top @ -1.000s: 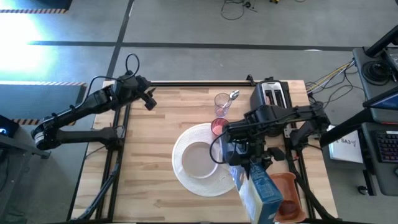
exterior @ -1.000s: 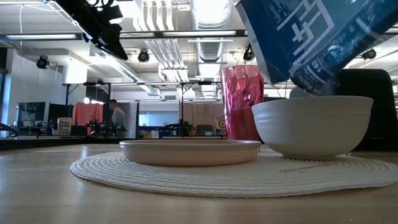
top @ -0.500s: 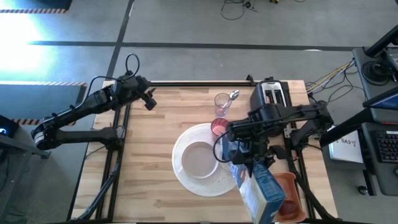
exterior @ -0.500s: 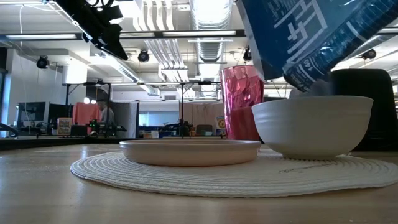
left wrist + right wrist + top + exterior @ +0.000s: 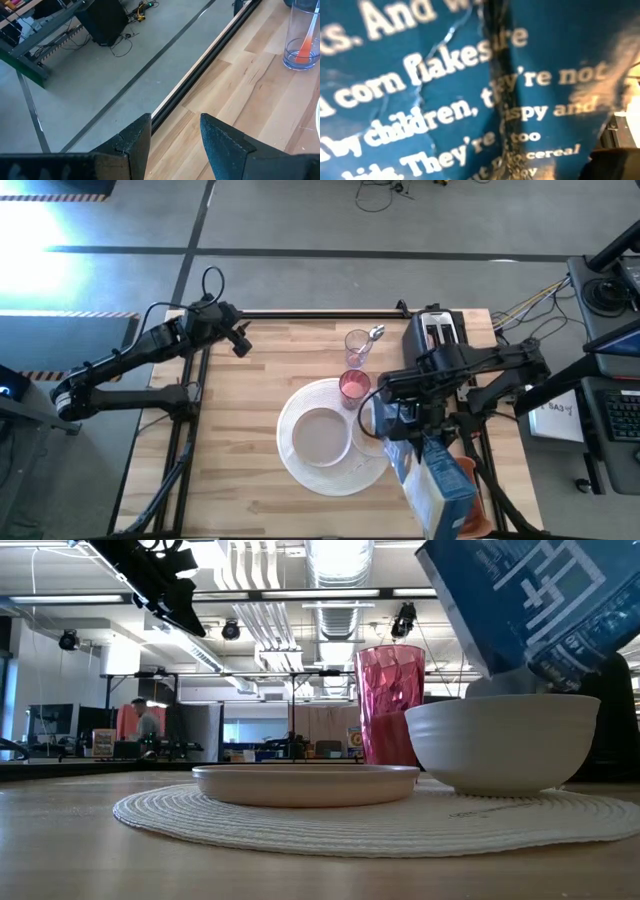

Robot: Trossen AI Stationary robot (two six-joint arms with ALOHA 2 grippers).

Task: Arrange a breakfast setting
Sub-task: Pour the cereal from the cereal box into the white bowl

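Observation:
My right gripper [image 5: 412, 430] is shut on a blue cereal box [image 5: 440, 492], which hangs tilted above the right rim of the small white bowl [image 5: 372, 420] and also shows in the low view [image 5: 530, 600]. The bowl [image 5: 500, 740] stands on a woven round placemat [image 5: 300, 470] beside the large white plate [image 5: 322, 438]. The translucent pink cup [image 5: 353, 386] stands on the mat's far edge. My left gripper [image 5: 175, 135] is open and empty over the table's far left corner. Whether there is cereal in the bowl I cannot tell. Toast and fruit do not show. My right gripper holds the cereal box near its end toward the bowl [image 5: 408, 452]. The gripper covers the place of contact from above, and the box's printed face [image 5: 470, 100] fills the wrist view. The box is lifted clear and tilted, its lower corner [image 5: 560, 670] above the bowl's rim.
A black toaster [image 5: 437, 332] stands at the far right. A clear glass [image 5: 358, 345] with a utensil in it stands beyond the pink cup. An orange-red tray [image 5: 468, 475] lies at the near right under the box. Bare wood shows on the table's left half.
My right gripper has gone toward the table's right edge with the cereal box. The box's lower corner has swung from over the bowl's middle to its right rim, uncovering the bowl from above.

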